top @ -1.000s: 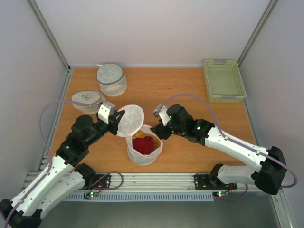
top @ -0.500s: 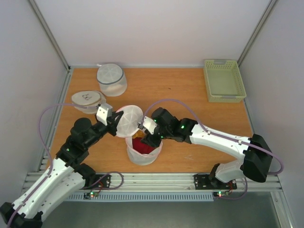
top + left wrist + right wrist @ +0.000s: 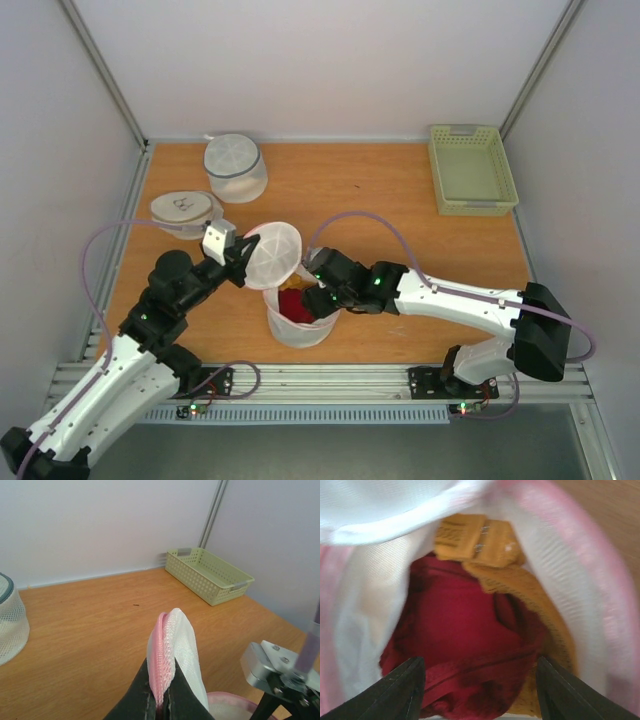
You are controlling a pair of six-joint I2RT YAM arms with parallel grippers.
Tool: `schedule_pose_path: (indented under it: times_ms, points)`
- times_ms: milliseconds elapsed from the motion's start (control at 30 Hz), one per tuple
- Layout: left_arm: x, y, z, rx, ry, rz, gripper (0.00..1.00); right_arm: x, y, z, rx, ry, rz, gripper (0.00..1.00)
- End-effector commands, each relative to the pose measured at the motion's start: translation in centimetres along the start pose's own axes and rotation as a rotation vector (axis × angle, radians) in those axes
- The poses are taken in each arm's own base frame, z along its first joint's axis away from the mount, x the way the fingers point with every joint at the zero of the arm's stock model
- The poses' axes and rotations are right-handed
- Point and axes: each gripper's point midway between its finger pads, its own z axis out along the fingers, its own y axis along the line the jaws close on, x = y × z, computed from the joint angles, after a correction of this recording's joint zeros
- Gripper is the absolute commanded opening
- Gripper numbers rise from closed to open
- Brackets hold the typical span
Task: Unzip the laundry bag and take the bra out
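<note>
Starting with the round white mesh drum-shaped laundry bag with its pink zipper band (image 3: 295, 335): unzipped by the look of it, upright near the front middle of the orange-brown wooden table (image 3: 400, 180), with its circular mesh lid (image 3: 272, 255) tipped up and back on the left side. Pinched at that lid's pink-edged rim by the left gripper (image 3: 161, 700), clamped tight on the fabric and holding the mouth open. Inside, at the bottom of the drum, the soft orange-yellow and dark red bra (image 3: 470, 630), bunched up, wholly within the mesh walls, not yet lifted. Poised right over it, in the mouth of the bag, the right gripper (image 3: 479, 680), jaws spread wide to either side of the red cloth and gripping nothing; impossible to tell whether touching the fabric. So, as a judgement: zipper step done, lid held clear, gripper placed for the pick. Left to do: closing on the garment and drawing it out over the rim. Further out, untouched by either arm: a white mesh drum with a grey band (image 3: 236, 167) at the back left, a flatter white round bag with a dark mark (image 3: 185, 208) just in front of it, and a pale green plastic basket (image 3: 472, 168) at the back right corner.
</note>
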Motion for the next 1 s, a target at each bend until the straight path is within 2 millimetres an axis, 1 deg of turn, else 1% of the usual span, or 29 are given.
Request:
schedule_pose_path:
  times_ms: [0,33,133,233,400,467,500,567,600,633,667,700,733,767,800,900,967]
  points:
    - [-1.7,-0.4,-0.3,0.024,-0.080,-0.009,0.01,-0.9,-1.7,-1.0,0.128,-0.044,0.119,0.62]
    - [-1.6,-0.4,-0.3,0.023,-0.078,-0.010,0.01,-0.6,-1.7,-1.0,0.131,-0.039,0.129,0.62]
    - [-1.3,-0.5,-0.3,0.028,-0.073,-0.012,0.01,0.5,-1.4,0.2,0.104,0.004,0.141,0.63]
    - [-1.5,-0.5,-0.3,0.027,-0.076,-0.008,0.01,0.6,-0.8,1.2,0.078,0.020,0.126,0.64]
    - [-1.6,-0.5,-0.3,0.027,-0.079,0.001,0.01,1.5,-0.8,2.2,0.068,0.055,0.112,0.65]
    - [-1.3,-0.5,-0.3,0.029,-0.072,-0.002,0.01,1.3,-0.2,2.7,0.037,0.056,0.106,0.65]
    - [-1.2,-0.5,-0.2,0.031,-0.070,-0.004,0.01,1.2,0.5,3.0,0.006,0.063,0.097,0.65]
    - [-1.2,-0.5,-0.3,0.031,-0.070,-0.005,0.01,0.8,1.4,3.3,-0.035,0.064,0.078,0.62]
    - [-1.3,-0.5,-0.3,0.030,-0.073,-0.003,0.01,0.7,1.8,3.5,-0.050,0.066,0.069,0.60]
    - [-1.5,-0.5,-0.3,0.029,-0.076,-0.001,0.01,0.7,1.9,3.7,-0.056,0.070,0.063,0.55]
    - [-1.5,-0.4,-0.3,0.026,-0.076,0.002,0.01,0.8,1.9,3.8,-0.058,0.076,0.054,0.45]
    - [-1.4,-0.4,-0.3,0.024,-0.075,0.004,0.01,0.9,1.8,4.0,-0.050,0.084,0.052,0.31]
    - [-1.5,-0.4,-0.3,0.022,-0.077,0.006,0.01,1.0,1.6,3.9,-0.038,0.089,0.050,0.19]
    - [-1.5,-0.3,-0.3,0.018,-0.077,0.009,0.01,1.0,1.4,3.9,-0.027,0.093,0.044,0.09]
    - [-1.4,-0.2,-0.3,0.011,-0.076,0.010,0.01,0.8,1.3,3.7,-0.021,0.091,0.034,0.02]
    - [-1.1,0.4,-0.2,-0.019,-0.073,0.015,0.01,-0.5,1.7,2.5,-0.016,0.065,-0.021,0.01]
    - [-0.9,0.8,-0.2,-0.036,-0.070,0.022,0.01,-2.0,2.8,1.3,-0.053,0.028,-0.105,0.01]
